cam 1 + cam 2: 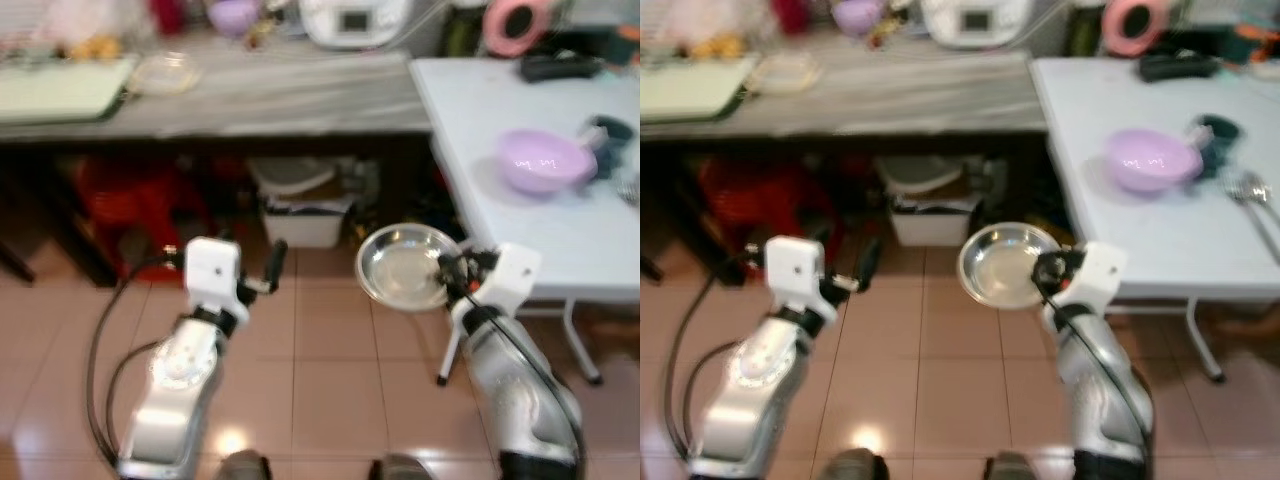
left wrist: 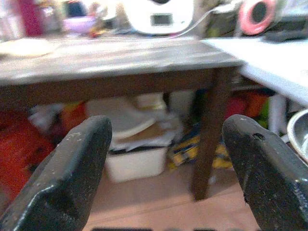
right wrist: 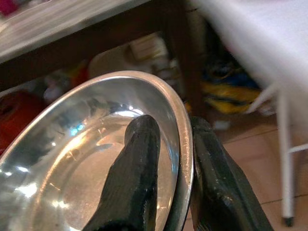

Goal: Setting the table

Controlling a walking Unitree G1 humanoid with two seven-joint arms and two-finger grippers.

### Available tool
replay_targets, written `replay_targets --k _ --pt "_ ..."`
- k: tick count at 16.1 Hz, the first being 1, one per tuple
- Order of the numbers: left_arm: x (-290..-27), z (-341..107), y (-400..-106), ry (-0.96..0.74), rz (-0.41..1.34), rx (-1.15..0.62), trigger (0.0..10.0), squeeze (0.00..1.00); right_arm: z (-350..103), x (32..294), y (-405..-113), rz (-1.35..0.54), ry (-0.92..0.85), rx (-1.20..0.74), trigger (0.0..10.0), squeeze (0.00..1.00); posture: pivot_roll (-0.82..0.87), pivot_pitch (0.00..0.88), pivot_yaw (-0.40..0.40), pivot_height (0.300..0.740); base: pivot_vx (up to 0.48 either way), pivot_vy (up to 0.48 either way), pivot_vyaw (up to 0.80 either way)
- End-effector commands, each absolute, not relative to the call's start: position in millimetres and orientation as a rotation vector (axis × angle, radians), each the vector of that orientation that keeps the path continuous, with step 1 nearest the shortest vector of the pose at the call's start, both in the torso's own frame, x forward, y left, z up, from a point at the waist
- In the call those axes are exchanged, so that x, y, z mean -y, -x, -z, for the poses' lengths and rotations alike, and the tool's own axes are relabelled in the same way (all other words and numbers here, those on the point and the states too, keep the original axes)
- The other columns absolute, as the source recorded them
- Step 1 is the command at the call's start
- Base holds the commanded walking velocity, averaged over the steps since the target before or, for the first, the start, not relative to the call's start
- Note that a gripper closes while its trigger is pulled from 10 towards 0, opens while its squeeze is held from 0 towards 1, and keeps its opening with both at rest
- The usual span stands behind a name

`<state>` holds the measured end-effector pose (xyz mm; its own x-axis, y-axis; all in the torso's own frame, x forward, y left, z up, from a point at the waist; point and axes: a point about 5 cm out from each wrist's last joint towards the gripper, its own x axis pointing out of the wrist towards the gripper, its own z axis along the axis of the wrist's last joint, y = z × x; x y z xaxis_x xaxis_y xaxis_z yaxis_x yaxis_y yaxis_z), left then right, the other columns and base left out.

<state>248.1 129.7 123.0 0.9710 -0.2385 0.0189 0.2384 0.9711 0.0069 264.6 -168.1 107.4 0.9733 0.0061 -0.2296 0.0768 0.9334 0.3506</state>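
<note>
Right wrist view puts me close on the right gripper [image 3: 175, 192]: its two black fingers [image 3: 132, 183] pinch the rim of a shiny steel plate [image 3: 72, 159], one finger inside the dish, the other behind the edge. From the head, that right gripper [image 1: 452, 275] holds the steel plate [image 1: 400, 265] tilted up on edge over the tiled floor [image 1: 320, 370], just short of the near edge of the white table [image 1: 540, 220]. Beyond the gripper, up on that table, sits a lilac bowl [image 1: 545, 160], with a dark object [image 1: 610, 135] touching its far side and cutlery [image 1: 1250, 195] lying beside it.

Across from the plate, the left gripper [image 1: 270, 275] hangs in the air with nothing in it; its fingers [image 2: 72, 178] stand wide apart, pointing at the wooden counter [image 2: 120, 60]. Under that counter sits a white bin [image 1: 300, 215] and something red [image 1: 135, 205]. On the counter top, farther off, stand a white appliance [image 1: 355, 20], a clear dish [image 1: 165, 72] and a pale tray [image 1: 60, 88].
</note>
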Motion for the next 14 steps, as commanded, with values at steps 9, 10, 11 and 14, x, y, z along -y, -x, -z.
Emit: replay_targets --k 9,10,11,14 --pt "-120 -130 -246 -0.052 0.32 0.071 10.0 0.0 -136 173 -277 0.023 -0.258 -0.067 8.3 0.0 -0.01 0.041 0.004 0.74 0.429 0.114 0.0" --pt "-119 -129 -246 -0.051 0.328 0.072 10.0 0.0 -136 173 -277 0.024 -0.254 -0.065 10.0 0.0 -0.01 0.042 0.002 0.74 0.48 0.0 0.0" --pt "-118 -129 -245 -0.064 0.336 0.075 10.0 0.0 -136 173 -278 0.026 -0.254 -0.065 10.0 0.0 -0.01 0.041 0.002 0.74 0.48 0.0 0.0" --pt "-114 -129 -243 -0.061 0.36 0.074 10.0 0.0 -136 174 -278 0.034 -0.243 -0.061 10.0 0.0 -0.01 0.042 0.002 0.74 0.45 0.0 0.0"
